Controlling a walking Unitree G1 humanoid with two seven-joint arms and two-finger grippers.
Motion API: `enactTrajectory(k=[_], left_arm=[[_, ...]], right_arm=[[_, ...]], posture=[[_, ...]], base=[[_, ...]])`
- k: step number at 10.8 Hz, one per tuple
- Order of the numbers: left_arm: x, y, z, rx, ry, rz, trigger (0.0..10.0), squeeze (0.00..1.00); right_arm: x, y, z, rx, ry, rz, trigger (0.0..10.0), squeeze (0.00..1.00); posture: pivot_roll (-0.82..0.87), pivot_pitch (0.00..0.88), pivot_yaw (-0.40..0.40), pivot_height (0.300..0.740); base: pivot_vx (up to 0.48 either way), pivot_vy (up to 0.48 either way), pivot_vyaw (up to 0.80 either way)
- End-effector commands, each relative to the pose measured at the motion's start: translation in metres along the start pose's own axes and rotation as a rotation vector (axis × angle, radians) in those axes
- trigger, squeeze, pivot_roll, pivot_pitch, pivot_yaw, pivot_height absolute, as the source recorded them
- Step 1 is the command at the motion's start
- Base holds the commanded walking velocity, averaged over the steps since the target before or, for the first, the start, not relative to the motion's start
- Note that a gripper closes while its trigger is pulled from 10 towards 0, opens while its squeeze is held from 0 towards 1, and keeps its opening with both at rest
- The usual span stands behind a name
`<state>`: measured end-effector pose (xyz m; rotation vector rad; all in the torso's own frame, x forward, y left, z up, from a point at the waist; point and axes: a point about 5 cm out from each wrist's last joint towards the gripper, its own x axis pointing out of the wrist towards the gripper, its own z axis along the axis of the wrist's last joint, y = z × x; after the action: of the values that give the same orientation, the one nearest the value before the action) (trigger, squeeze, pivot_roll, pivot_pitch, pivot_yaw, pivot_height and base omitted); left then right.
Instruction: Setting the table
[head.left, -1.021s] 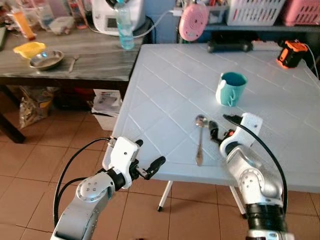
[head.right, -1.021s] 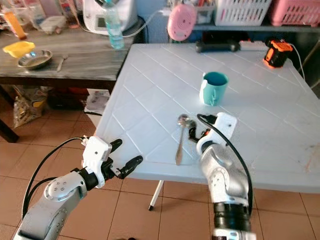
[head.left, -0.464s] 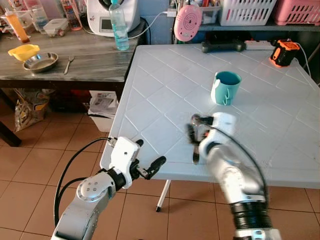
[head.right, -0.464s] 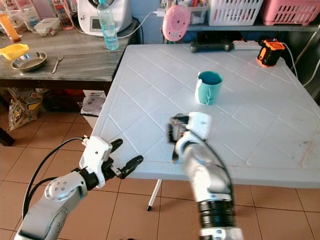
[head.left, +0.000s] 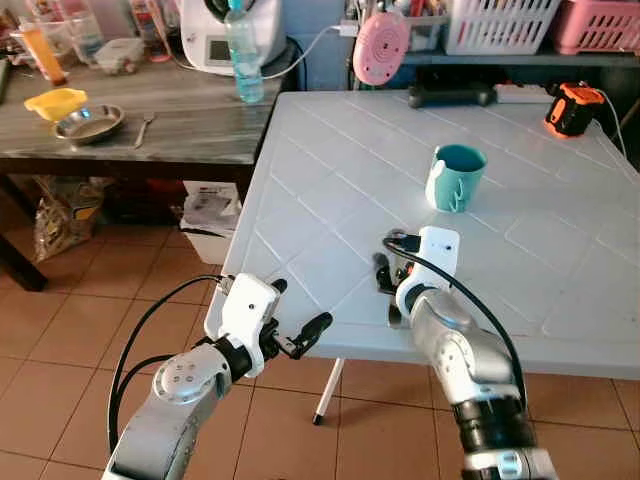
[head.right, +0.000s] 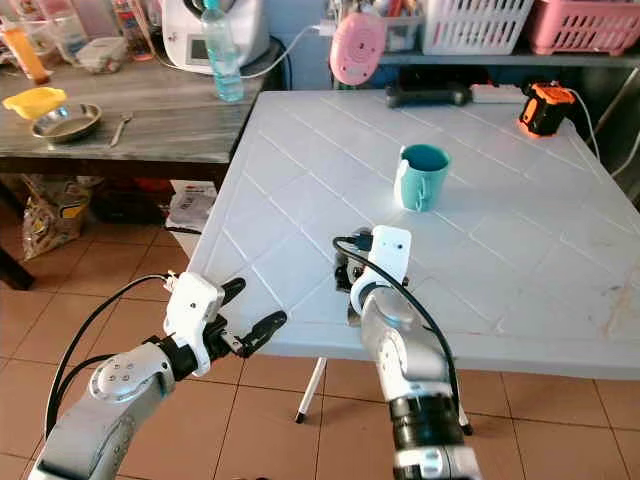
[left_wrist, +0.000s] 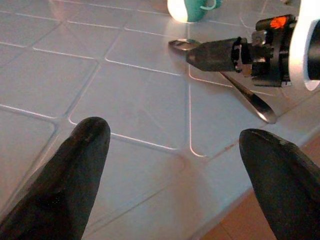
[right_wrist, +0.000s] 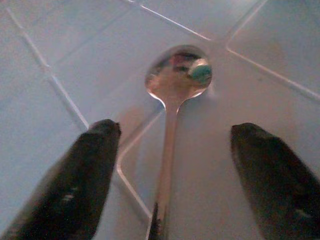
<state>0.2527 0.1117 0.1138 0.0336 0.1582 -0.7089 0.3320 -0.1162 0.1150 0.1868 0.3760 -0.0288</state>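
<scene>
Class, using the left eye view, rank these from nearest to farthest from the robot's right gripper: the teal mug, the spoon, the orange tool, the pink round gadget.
1. Spoon, lying directly under the right gripper.
2. Teal mug, upright, mid-table beyond it.
3. Pink round gadget, at the table's far edge, toward the left.
4. Orange tool, far right corner.

The last two are close to call.

One spoon (right_wrist: 172, 100) and one teal mug (head.left: 456, 177) on the white counter (head.left: 330, 180); several bottles (head.left: 242, 52), one fork (head.left: 144, 128), one steel bowl (head.left: 91, 122) on the wooden counter (head.left: 180, 115)

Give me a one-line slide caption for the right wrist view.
Open right gripper poised low over a metal spoon lying on the white table, fingers straddling its handle.
</scene>
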Motion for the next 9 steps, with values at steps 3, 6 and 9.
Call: enactTrajectory(k=[3, 6, 9], left_arm=[[-0.001, 0.001, -0.001, 0.010, 0.010, 0.008, 10.0, 0.00], [-0.002, 0.001, -0.002, 0.012, 0.010, 0.009, 10.0, 0.00], [-0.002, 0.001, -0.002, 0.009, 0.012, 0.000, 10.0, 0.00]], right_arm=[[0.009, -0.013, -0.004, -0.025, 0.031, -0.085, 0.0, 0.00], [0.011, -0.023, -0.003, -0.048, 0.023, -0.141, 0.0, 0.00], [0.012, -0.030, -0.004, -0.064, 0.012, -0.154, 0.0, 0.00]], posture=[[0.03, 0.063, 0.053, 0.740], [0.04, 0.061, 0.054, 0.740], [0.03, 0.066, 0.057, 0.740]], base=[[0.000, 0.000, 0.00], [0.000, 0.000, 0.00], [0.000, 0.000, 0.00]])
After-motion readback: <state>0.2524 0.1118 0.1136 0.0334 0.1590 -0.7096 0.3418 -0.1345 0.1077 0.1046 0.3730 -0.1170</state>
